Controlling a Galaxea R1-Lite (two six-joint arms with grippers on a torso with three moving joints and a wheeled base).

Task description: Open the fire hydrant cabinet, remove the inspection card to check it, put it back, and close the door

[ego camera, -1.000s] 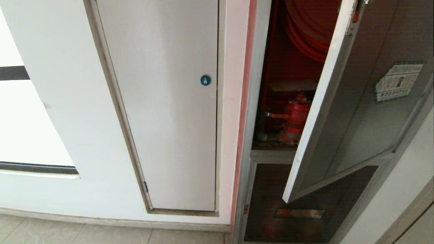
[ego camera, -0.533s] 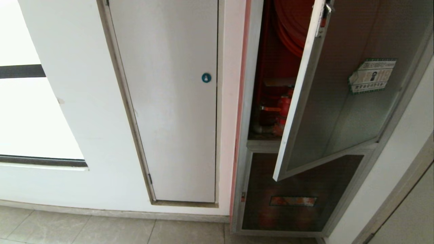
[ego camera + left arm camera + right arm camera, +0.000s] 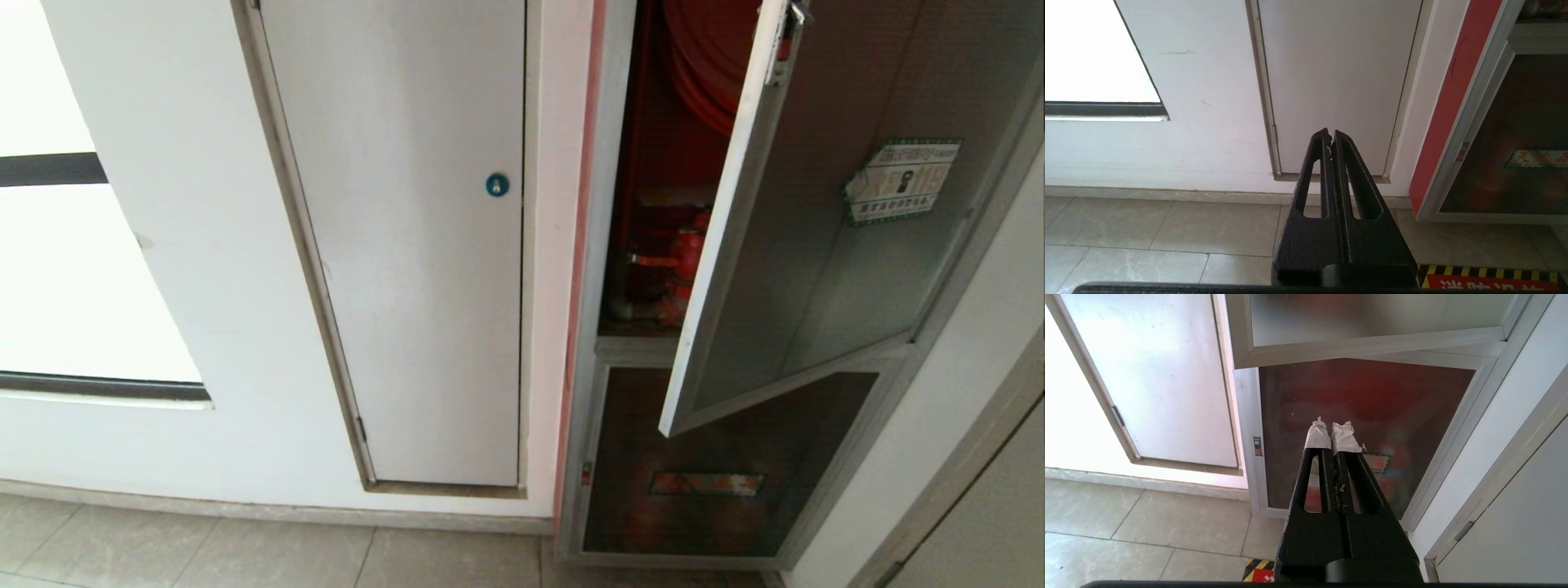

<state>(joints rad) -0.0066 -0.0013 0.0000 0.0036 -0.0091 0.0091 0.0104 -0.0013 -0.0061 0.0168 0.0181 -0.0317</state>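
Note:
The fire hydrant cabinet (image 3: 600, 245) stands partly open, showing a red interior, a red hose reel (image 3: 702, 65) and a red valve (image 3: 687, 260). Its door (image 3: 816, 245), dark glass in a silver frame with a green-bordered sticker (image 3: 898, 181), is swung outward; its lower edge (image 3: 1372, 347) is also in the right wrist view. A dim flat sheet above the valve may be the inspection card (image 3: 671, 197). My left gripper (image 3: 1330, 132) is shut and empty, low before the white panel. My right gripper (image 3: 1331, 424), with white-taped tips, is shut and empty before the lower glass panel. Neither arm is in the head view.
A plain white panel with a blue lock (image 3: 496, 184) is left of the cabinet. Below the door is a dark glass panel with an orange label (image 3: 707, 483). A bright window (image 3: 49, 269) is at far left, another door frame (image 3: 971, 457) at right. Hazard tape (image 3: 1490, 277) marks the tiled floor.
The whole head picture has shifted, with more floor showing, so the camera moved. The door keeps about the same angle to the cabinet.

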